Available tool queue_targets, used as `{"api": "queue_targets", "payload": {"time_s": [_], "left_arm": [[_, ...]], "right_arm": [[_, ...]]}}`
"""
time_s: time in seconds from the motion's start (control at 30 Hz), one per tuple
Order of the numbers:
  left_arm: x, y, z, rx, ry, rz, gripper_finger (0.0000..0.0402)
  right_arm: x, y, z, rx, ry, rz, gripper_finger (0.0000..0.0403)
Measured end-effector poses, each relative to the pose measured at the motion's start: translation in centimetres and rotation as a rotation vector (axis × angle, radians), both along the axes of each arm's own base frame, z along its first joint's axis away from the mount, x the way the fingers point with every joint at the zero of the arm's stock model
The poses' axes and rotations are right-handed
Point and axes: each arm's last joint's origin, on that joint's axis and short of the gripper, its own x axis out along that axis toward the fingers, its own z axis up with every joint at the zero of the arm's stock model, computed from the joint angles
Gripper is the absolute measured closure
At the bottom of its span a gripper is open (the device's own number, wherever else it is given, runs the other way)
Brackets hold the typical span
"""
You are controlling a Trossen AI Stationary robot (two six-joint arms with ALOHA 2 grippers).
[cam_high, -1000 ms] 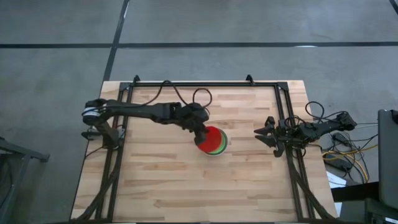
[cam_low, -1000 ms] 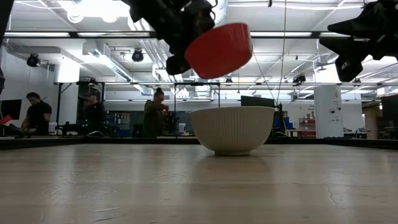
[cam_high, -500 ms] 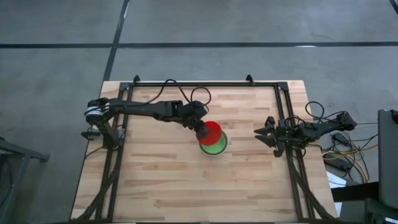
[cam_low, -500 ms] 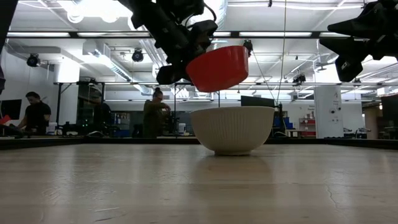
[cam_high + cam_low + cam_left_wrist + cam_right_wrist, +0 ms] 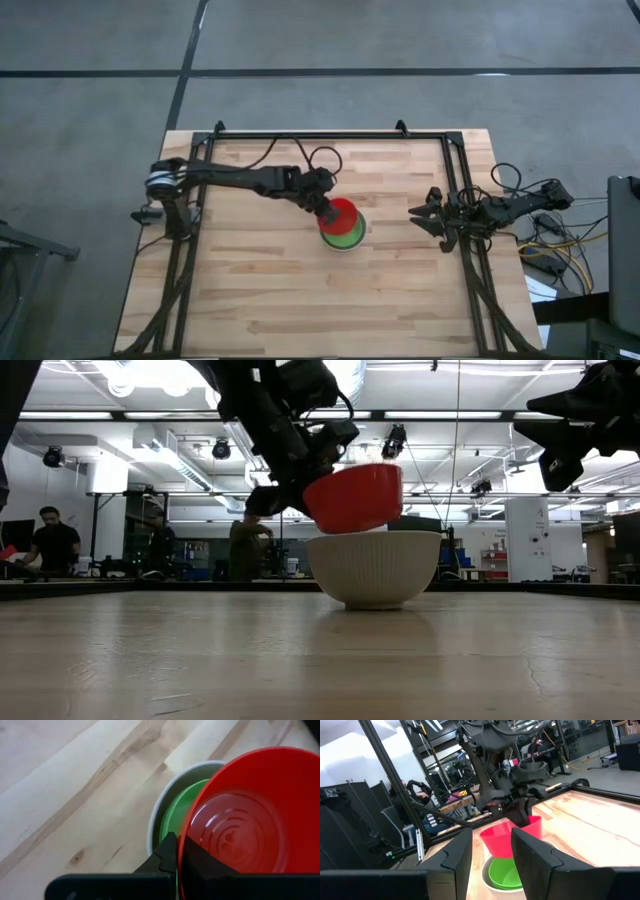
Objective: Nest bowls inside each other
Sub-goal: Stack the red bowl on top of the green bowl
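Note:
A pale ribbed bowl (image 5: pixel 373 568) stands on its base mid-table, with green bowls (image 5: pixel 345 236) nested inside it. Just above its rim hangs a red bowl (image 5: pixel 354 497), slightly tilted, with my left gripper (image 5: pixel 322 209) shut on it. In the left wrist view the red bowl (image 5: pixel 245 815) overlaps the green bowl (image 5: pixel 175 817) and the pale rim (image 5: pixel 160 805). My right gripper (image 5: pixel 428 216) waits open at the table's right edge, away from the bowls. My left gripper pinches the red bowl's rim (image 5: pixel 183 851) on its left side, one finger inside the bowl and one outside. The fingers slant down from the table's left. The bowl hangs clear, mouth up and a little tilted, just above the nested bowls.
A dark metal frame (image 5: pixel 330 133) runs along the table's far edge and down both sides. Cables (image 5: pixel 560 240) lie beyond the right edge. People stand in the room behind the table. Bare wood (image 5: pixel 300 300) spreads toward the near edge.
My left gripper has come down toward the pale bowl with the red bowl and rolled its wrist. The red bowl, moderately tilted a second ago, now hangs nearly mouth-up just above the pale bowl's rim.

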Motion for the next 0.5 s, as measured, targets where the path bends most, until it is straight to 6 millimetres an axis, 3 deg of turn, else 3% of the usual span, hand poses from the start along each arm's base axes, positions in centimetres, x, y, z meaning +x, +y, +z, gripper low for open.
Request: {"api": "queue_targets", "payload": {"time_s": [0.23, 0.5], "left_arm": [[0.5, -0.1, -1.4, -0.021, 0.036, -0.025, 0.0396], [0.9, -0.3, -1.3, 0.039, -0.004, -0.098, 0.0396]], "right_arm": [[0.0, 0.0, 0.0, 0.000, 0.000, 0.000, 0.0271], [0.0, 0.0, 0.0, 0.000, 0.000, 0.000, 0.0271]]}}
